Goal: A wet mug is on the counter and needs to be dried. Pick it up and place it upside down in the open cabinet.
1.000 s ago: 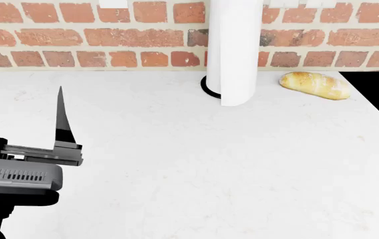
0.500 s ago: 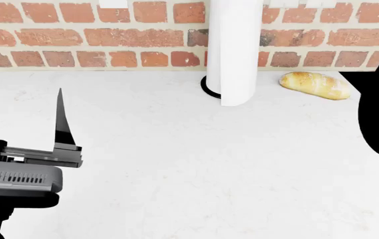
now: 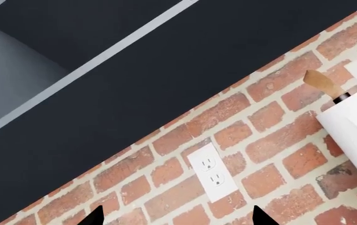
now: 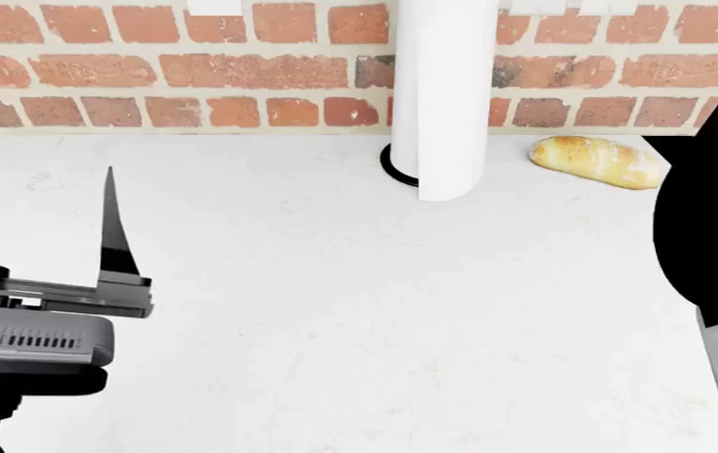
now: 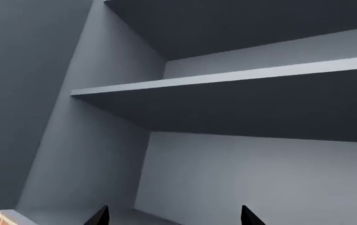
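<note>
We see one big white bench (image 4: 372,311), one paper towel roll (image 4: 441,94) at top middle and one bread loaf (image 4: 595,160) at upper right. We see no mug anywhere. We think it is hard, wet and slippery, so we should pinch its wall. Both pincers look spread, holding nothing.

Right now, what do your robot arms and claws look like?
My left arm is a chunky dark grey block with a ribbed strip and a crossbar. One thin, black, blade-like finger tapers to a sharp point. My right arm shows as a big rounded black shape with a grey panel below it. In each wrist view, only two small black pointed fingertips peek in. No cables or markings show.
</note>
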